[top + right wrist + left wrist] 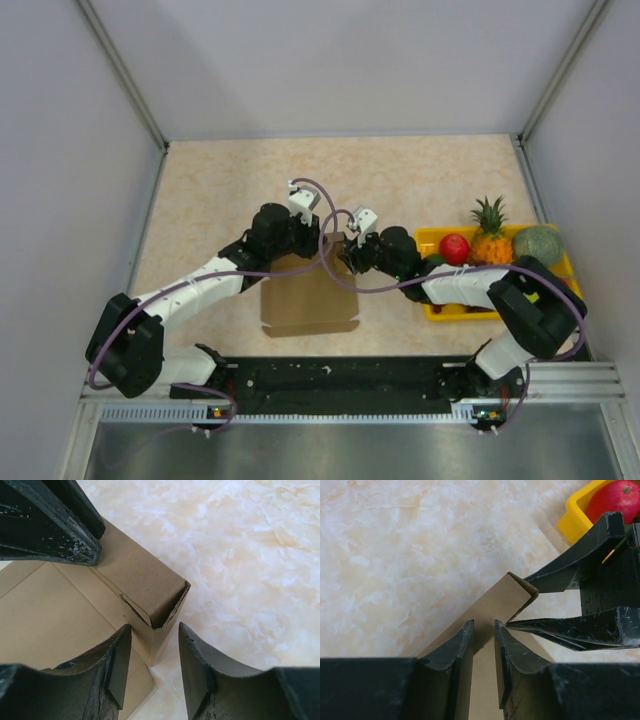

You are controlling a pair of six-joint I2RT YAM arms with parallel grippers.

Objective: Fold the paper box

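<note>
Left wrist: L tool (484, 626) tight on paper box (499, 604) wall; R tool (154, 630) part-open astride wall end

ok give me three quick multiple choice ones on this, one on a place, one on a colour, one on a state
1. Where does the yellow tray sit relative to the paper box?
A) on the right arm's side of it
B) on the left arm's side of it
C) on top of it

2. What colour is the round fruit between the pineapple and the paper box?
A) blue
B) red
C) white

3. How is the box wall between the left fingers?
A) lying flat
B) torn off
C) folded up and standing

Answers:
1 A, the top view shows the tray beyond the box, by the right arm.
2 B, it shows plainly red in the top view.
3 C, the left wrist view shows the wall rising between the fingers.
</note>
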